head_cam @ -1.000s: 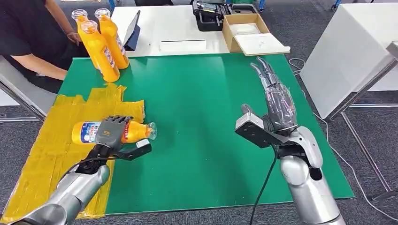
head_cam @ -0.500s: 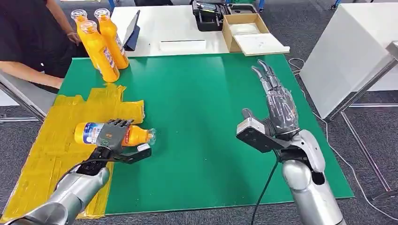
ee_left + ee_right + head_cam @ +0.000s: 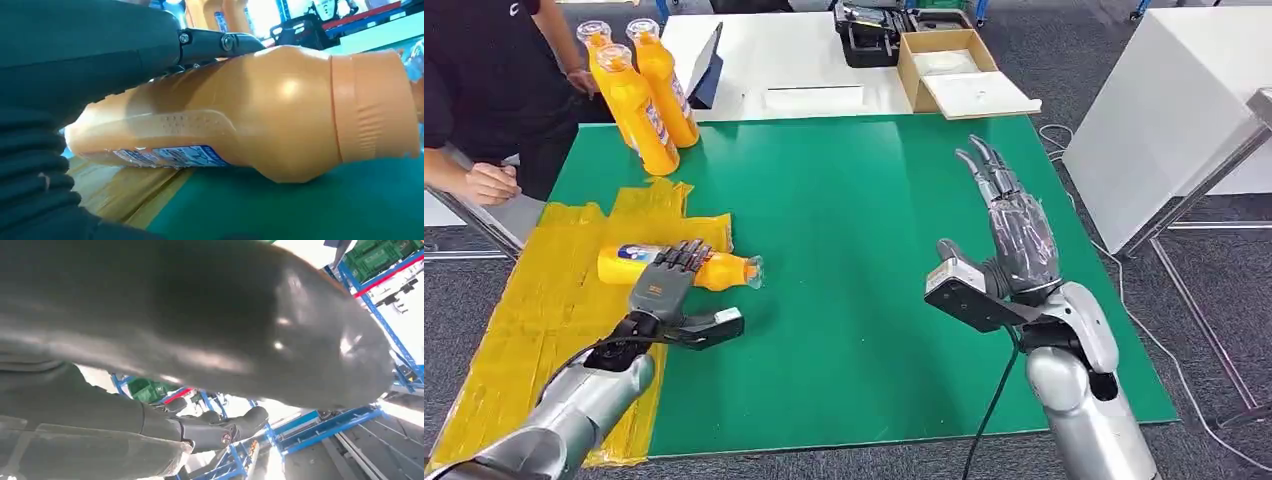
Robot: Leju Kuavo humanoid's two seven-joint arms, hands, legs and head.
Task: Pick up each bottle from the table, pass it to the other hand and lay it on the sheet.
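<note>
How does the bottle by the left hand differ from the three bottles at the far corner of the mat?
The bottle by the left hand lies on its side, its body on the yellow sheet and its cap end over the green mat; the three bottles stand upright. The left hand reaches over it, fingers apart; nothing touches the three. All are orange with blue-and-white labels and clear caps.

Orange bottle (image 3: 686, 268) on its side across yellow sheet (image 3: 534, 310) edge; three bottles (image 3: 639, 85) upright beyond.

No legible txt; bottle (image 3: 240, 125) label print too blurry to read.
</note>
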